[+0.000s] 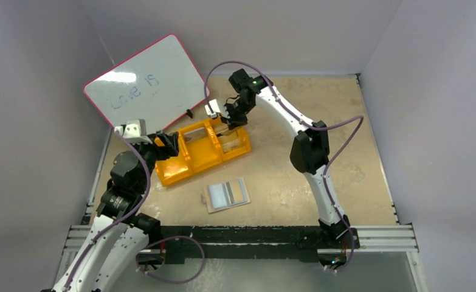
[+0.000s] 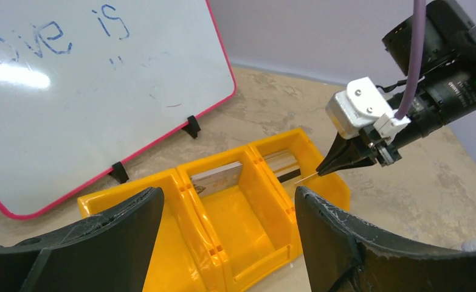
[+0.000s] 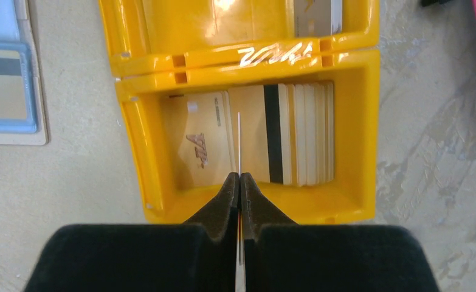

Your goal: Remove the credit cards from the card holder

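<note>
Delivery: right gripper, clamped on 1 edge-on credit card over the yellow bin, should next simply release it; left gripper hangs agape, card holder lies spread open near the bin.

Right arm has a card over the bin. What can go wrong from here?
1. The right gripper pinches the card edge-on by one end; released, it may lean on the stacked cards rather than lie flat.
2. The open left gripper sits close to the yellow bin; a nudge could shift it mid-drop.
</note>
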